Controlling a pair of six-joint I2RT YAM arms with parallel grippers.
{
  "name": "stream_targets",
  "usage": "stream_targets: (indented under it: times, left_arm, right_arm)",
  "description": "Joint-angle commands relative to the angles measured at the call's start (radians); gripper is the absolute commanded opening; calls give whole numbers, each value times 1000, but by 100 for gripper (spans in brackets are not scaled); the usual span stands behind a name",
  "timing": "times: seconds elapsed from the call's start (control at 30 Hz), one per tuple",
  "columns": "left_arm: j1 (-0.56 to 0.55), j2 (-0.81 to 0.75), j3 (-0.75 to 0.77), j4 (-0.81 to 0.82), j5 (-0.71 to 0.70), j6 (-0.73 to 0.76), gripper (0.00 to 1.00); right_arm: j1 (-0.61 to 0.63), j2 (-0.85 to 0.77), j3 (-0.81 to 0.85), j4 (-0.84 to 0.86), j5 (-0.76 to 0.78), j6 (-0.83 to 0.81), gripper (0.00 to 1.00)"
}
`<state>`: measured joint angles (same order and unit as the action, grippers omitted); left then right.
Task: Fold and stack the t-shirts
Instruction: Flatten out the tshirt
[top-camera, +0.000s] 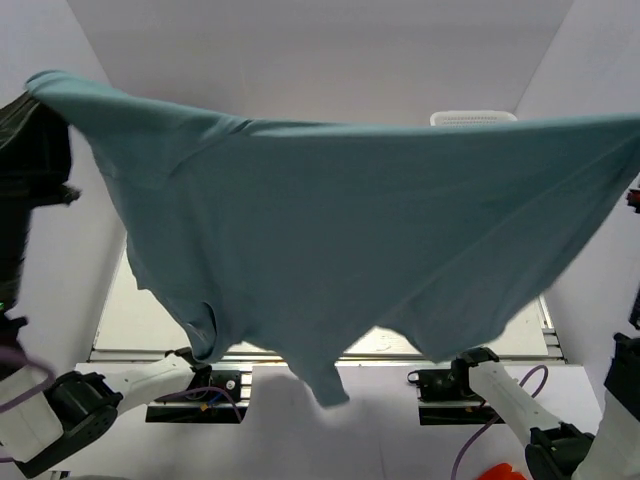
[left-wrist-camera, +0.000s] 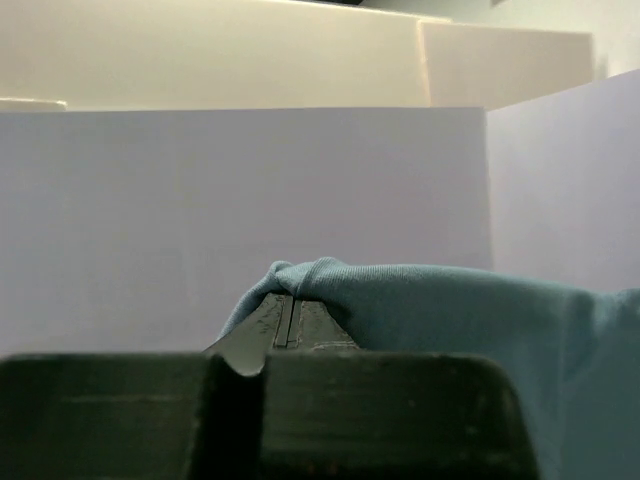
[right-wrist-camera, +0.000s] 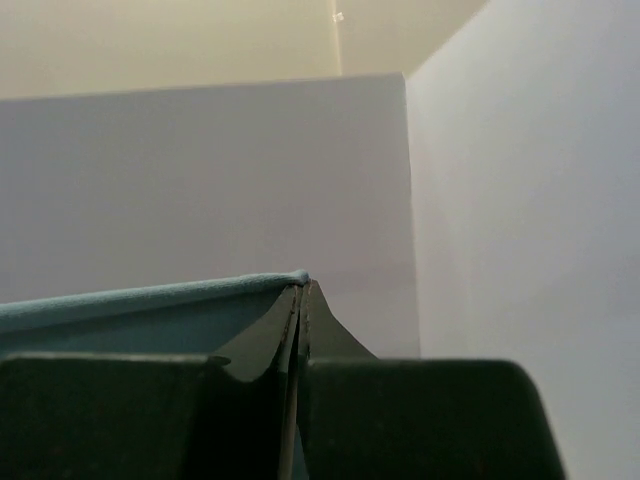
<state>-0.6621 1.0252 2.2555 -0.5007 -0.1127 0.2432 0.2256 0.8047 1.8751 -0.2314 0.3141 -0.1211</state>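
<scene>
We see the blue-teal t-shirt (top-camera: 330, 230) stretched wide in the air above the desk (top-camera: 125, 315). The left pincer (left-wrist-camera: 289, 308) is clamped on one corner and the right pincer (right-wrist-camera: 301, 295) on the other.

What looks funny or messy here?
The blue shirt isn't lying flat. It hangs in the air, pinched at its top edge by the left fingers and the right fingers. It sags crookedly, with one part dangling lowest near the middle.

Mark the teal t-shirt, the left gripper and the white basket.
teal t-shirt (top-camera: 350, 230), top view, middle of the spread cloth
left gripper (left-wrist-camera: 290, 308), left wrist view, between its shut fingertips
white basket (top-camera: 473, 118), top view, rim above the shirt
</scene>
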Motion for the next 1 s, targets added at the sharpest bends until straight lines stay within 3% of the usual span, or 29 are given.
stream_targets:
  times: [0.0, 0.07, 0.1, 0.17, 0.23, 0.3, 0.43, 0.47, 0.6, 0.63, 0.7, 0.97]
  left_arm:
    - [9, 98, -95, 98, -123, 60, 0]
    - [-11, 134, -277, 213, -333, 158, 0]
    - [-2, 145, -445, 396, -466, 204, 0]
    - [13, 220, -603, 619, -591, 373, 0]
    - [50, 300, -746, 777, -624, 428, 0]
    - [116, 440, -799, 778, -579, 394, 0]
    - [251, 715, -824, 838, -594, 318, 0]
    - [275, 764, -794, 815, -573, 273, 0]
    - [352, 970, -728, 766, -429, 162, 0]
    - [364, 996, -715, 766, -414, 150, 0]
    - [377, 1062, -691, 757, -381, 134, 0]
    - [395, 1138, -637, 762, -288, 103, 0]
  right_arm:
    - [-6, 63, -106, 39, 111, -40, 0]
    - [0, 108, -241, 55, 100, -23, 0]
    - [-3, 144, -269, 55, 99, -17, 0]
    - [-5, 216, -365, 67, 98, 15, 0]
    - [-6, 316, -465, 90, 117, 47, 0]
    - [-6, 454, -526, 108, 42, 113, 0]
    - [-8, 684, -548, 181, -87, 113, 0]
    - [-8, 840, -491, 166, -99, 103, 0]
    - [-9, 1176, -266, -14, -90, 90, 0]
    - [-6, 1215, -160, -55, -75, 89, 0]
    - [-11, 1322, -108, -101, -55, 81, 0]
    - [-12, 1390, -51, -20, -53, 52, 0]
